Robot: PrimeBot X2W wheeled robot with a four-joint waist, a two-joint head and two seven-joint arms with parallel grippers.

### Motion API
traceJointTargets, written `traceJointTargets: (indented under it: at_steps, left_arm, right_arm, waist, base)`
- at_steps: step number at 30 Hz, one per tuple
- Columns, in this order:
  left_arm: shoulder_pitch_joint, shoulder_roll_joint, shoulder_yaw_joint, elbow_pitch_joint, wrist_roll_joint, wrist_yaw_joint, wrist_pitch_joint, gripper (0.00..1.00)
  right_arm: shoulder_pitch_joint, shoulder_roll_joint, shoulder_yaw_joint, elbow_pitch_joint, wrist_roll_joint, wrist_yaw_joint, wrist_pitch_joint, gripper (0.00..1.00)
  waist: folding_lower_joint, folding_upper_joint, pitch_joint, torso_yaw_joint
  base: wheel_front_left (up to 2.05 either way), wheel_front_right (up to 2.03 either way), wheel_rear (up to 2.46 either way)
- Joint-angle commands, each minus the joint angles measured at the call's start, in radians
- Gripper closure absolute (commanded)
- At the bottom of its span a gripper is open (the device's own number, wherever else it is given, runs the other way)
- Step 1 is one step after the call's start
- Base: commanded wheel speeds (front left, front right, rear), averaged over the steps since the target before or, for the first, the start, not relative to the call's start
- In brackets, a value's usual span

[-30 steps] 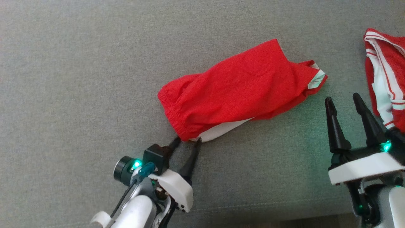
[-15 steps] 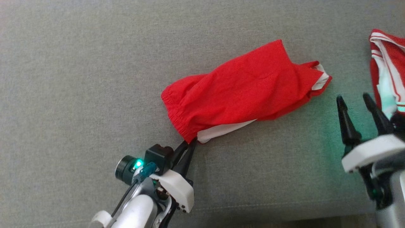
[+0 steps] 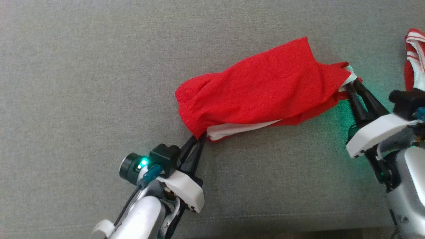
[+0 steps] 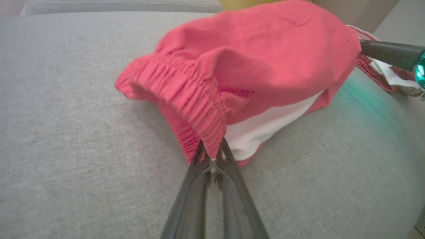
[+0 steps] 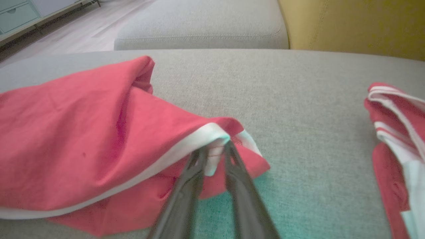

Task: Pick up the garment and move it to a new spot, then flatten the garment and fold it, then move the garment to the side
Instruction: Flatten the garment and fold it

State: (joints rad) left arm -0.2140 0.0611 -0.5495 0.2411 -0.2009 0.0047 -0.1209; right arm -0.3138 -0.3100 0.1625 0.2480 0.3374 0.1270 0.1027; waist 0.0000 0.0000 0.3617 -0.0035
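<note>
Garment (image 3: 262,89) lies lengthwise left-to-right, waistband pinched by left tool (image 3: 199,137), hem between fingers of right tool (image 3: 351,84), grip unclear.

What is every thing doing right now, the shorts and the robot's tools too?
red shorts, rumpled on the grey cushion, held at both ends.
left tool, shut on the waistband.
right tool, pinching the white-edged hem.
striped garment, bunched up, untouched.

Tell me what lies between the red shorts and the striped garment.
Bare grey cushion separates the shorts from the striped garment, seen in the right wrist view.
</note>
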Motion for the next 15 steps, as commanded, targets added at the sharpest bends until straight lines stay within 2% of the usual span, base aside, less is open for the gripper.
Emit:
traceJointTargets:
  at_steps: [1,7,11,15]
  left_arm:
    - [-0.030,0.009,0.034,-0.048,-0.007,0.012,-0.026,1.00]
    - [-0.038,0.027,0.076,-0.106,-0.017,0.041,-0.047,1.00]
    - [-0.065,0.055,0.115,-0.195,-0.029,0.048,-0.039,1.00]
    - [-0.115,0.079,0.155,-0.323,-0.047,0.045,-0.012,1.00]
  right_arm:
    - [-0.017,-0.034,0.013,-0.026,0.012,0.004,-0.042,1.00]
    - [-0.006,-0.048,-0.027,-0.070,0.002,0.004,-0.117,1.00]
    - [0.001,-0.060,-0.065,-0.173,-0.037,0.004,-0.135,1.00]
    - [-0.007,-0.071,-0.111,-0.315,-0.073,0.004,-0.109,1.00]
  waist:
    - [0.0000,0.0000,-0.002,0.002]
    - [0.0000,0.0000,-0.028,0.006]
    - [0.0000,0.0000,-0.064,0.001]
    - [0.0000,0.0000,-0.103,-0.005]
  base:
    - [0.00,0.00,0.00]
    - [0.00,0.00,0.00]
    - [0.00,0.00,0.00]
    - [0.00,0.00,0.00]
